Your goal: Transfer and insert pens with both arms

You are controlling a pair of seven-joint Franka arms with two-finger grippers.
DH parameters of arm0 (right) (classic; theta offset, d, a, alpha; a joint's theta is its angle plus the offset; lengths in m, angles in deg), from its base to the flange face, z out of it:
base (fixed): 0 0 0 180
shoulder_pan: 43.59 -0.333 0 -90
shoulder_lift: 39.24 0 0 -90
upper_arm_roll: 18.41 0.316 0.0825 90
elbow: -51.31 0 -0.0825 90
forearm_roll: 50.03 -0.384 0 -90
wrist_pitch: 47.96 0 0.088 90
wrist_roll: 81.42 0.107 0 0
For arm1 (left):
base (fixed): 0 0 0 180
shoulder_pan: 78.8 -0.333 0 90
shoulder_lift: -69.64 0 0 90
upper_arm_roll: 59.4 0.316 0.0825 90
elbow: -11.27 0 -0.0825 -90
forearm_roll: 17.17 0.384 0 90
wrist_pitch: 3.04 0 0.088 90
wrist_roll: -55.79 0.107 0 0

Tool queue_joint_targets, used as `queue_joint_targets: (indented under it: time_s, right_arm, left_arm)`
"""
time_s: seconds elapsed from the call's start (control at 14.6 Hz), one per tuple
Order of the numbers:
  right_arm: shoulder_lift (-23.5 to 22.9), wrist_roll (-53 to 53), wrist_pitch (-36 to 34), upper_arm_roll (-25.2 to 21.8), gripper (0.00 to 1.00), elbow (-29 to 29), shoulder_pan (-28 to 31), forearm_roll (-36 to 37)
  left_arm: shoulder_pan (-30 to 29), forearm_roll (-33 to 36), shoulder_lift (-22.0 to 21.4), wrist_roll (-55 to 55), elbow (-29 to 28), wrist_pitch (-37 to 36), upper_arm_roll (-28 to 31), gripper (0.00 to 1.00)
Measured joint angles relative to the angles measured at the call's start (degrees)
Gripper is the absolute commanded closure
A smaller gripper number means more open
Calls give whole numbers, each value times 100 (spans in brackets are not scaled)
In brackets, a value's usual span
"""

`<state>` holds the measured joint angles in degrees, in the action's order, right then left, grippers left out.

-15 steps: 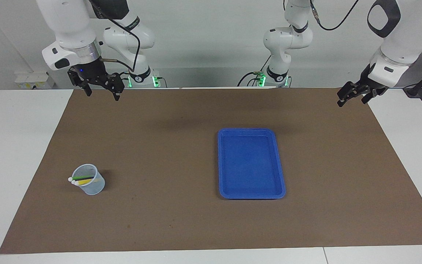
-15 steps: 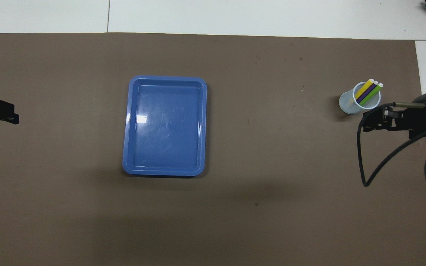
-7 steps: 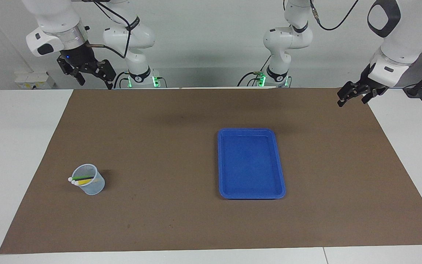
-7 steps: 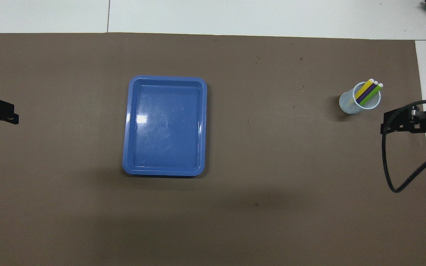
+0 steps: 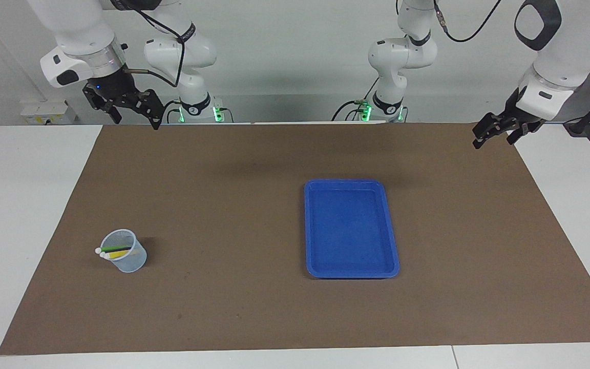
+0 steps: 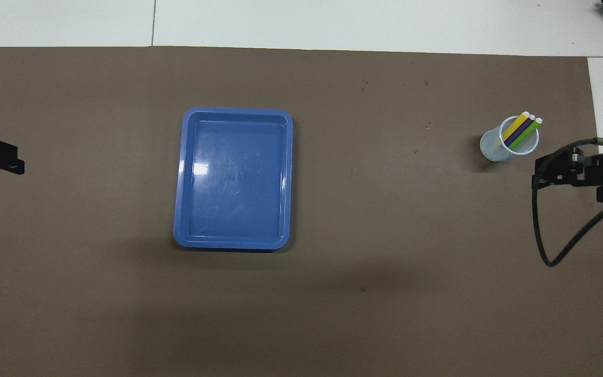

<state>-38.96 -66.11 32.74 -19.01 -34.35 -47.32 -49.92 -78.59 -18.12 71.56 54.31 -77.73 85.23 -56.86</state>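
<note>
Pens (image 5: 114,250) stand in cup (image 5: 125,251), lower left of facing view. Left claw (image 5: 494,134) upper right, right claw (image 5: 132,110) upper left: both apart, empty.

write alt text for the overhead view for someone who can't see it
Three pens, yellow, purple and green, stand in a clear cup on a brown mat; an empty blue tray lies mid-table. Open right gripper hangs beside the cup; open left gripper waits.
</note>
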Motion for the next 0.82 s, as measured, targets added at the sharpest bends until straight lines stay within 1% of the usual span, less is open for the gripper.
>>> queue_joint_targets:
  time_s: [0.82]
  right_arm:
    - [-7, -19, 21, 8, 0, -108, -85, 0]
  left_arm:
    - [2, 0, -3, 3, 27, -14, -26, 0]
